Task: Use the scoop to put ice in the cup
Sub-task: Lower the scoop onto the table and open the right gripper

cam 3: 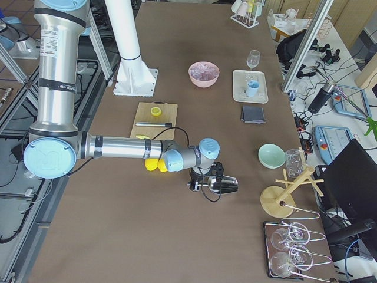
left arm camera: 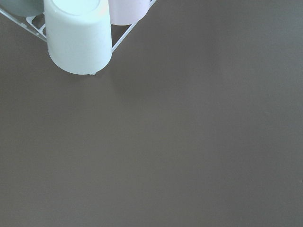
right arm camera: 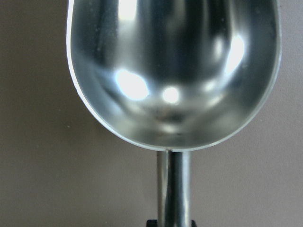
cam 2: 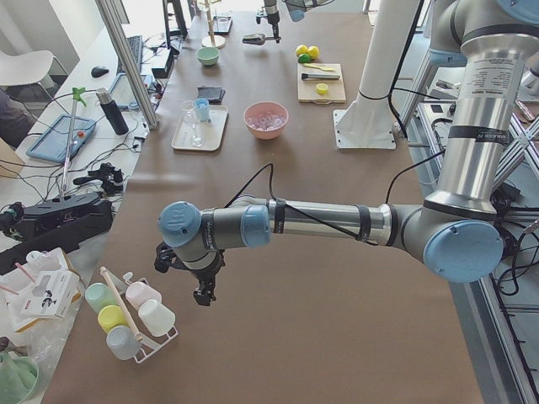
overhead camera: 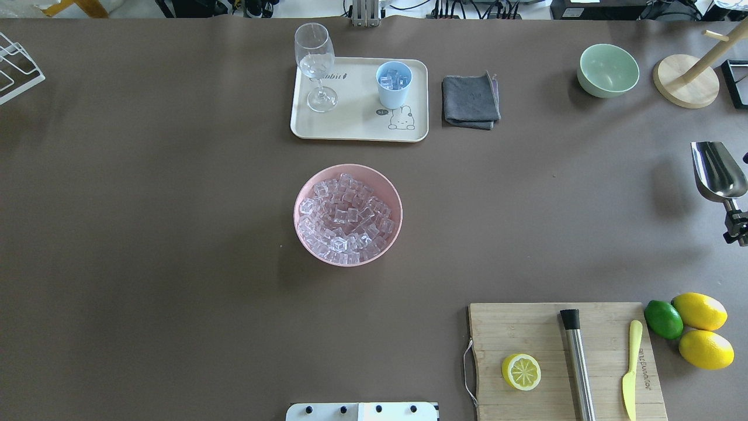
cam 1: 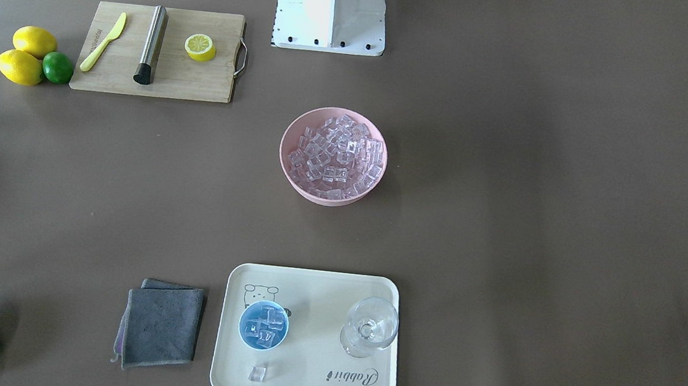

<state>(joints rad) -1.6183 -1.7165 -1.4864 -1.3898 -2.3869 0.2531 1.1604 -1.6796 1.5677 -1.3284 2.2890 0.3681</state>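
The silver scoop [overhead camera: 716, 172] hangs above the table at the far right edge of the overhead view. My right gripper [overhead camera: 737, 228] is shut on its thin handle. The right wrist view shows the scoop's trough [right arm camera: 175, 71] empty. The light-blue cup [overhead camera: 394, 82] stands on the cream tray [overhead camera: 350, 126] and holds several ice cubes [cam 1: 263, 326]. One loose cube [cam 1: 257, 373] lies on the tray beside it. A pink bowl [overhead camera: 295, 215] mid-table is full of ice [overhead camera: 345, 219]. My left gripper [cam 2: 205, 295] shows only in the exterior left view, so I cannot tell whether it is open or shut.
A clear stemmed glass [overhead camera: 316, 64] stands on the tray. A grey cloth [overhead camera: 470, 99] and a pale-green bowl [overhead camera: 608, 70] lie to its right. A cutting board [overhead camera: 561, 362] holds a half lemon, a steel cylinder and a yellow knife. A cup rack [cam 2: 130, 316] stands by the left gripper.
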